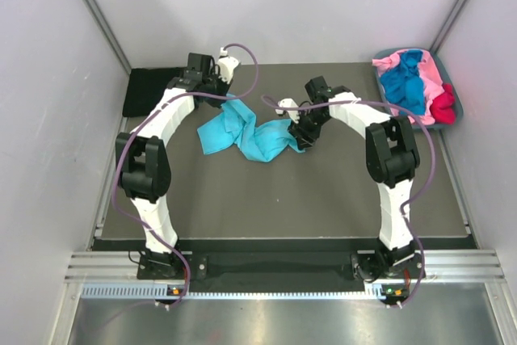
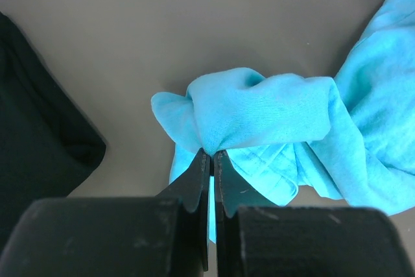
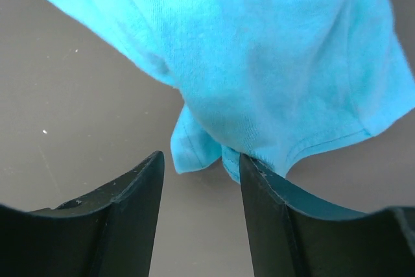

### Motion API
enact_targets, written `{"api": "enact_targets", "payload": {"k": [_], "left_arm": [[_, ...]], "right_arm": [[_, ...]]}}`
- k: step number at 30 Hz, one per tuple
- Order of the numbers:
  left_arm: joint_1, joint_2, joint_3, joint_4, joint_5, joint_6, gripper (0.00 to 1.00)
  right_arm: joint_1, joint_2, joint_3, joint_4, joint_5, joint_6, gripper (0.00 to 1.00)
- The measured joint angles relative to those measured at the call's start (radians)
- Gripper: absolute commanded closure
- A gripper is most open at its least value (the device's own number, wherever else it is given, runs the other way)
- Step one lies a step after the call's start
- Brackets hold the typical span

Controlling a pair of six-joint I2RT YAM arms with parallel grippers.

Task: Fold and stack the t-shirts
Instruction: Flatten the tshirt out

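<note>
Right wrist view: I find the right gripper (image 3: 201, 158) standing open, with the hem of the turquoise t-shirt (image 3: 259, 63) just ahead and touching one finger. The shirt lies bunched mid-way across the table (image 1: 323, 191), its long axis running between the arms. The left gripper (image 2: 212, 155) is clamped on its other end.

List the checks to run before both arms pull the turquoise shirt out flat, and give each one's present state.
1. Grip of the left pincer on the turquoise t-shirt: ok, shut on a pinched fold.
2. Grip of the right pincer on the same shirt: not ok, open, with the hem at its tips and unclamped.
3. Shirt lying flat: not ok, bunched and twisted on the table.
4. The black t-shirt out of the way: ok, it lies apart at the far left.
5. The other t-shirts out of the way: ok, piled in the tub.
6. Which part of the shirt each pincer is at: cannot tell.
</note>
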Motion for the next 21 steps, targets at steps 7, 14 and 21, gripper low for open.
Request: {"api": "enact_targets", "payload": {"k": [7,14,21], "left_arm": [[0.0,0.0,0.0,0.0,-0.017,0.001,1.0],[0.0,0.0,0.0,0.0,-0.019,0.001,1.0],[0.0,0.0,0.0,0.0,-0.018,0.001,1.0]], "right_arm": [[0.0,0.006,-0.001,-0.017,0.005,-0.001,0.5],[0.0,-0.006,-0.048,-0.019,0.016,-0.007,0.5],[0.0,0.002,-0.038,-0.02,0.022,0.0,0.51]]}}
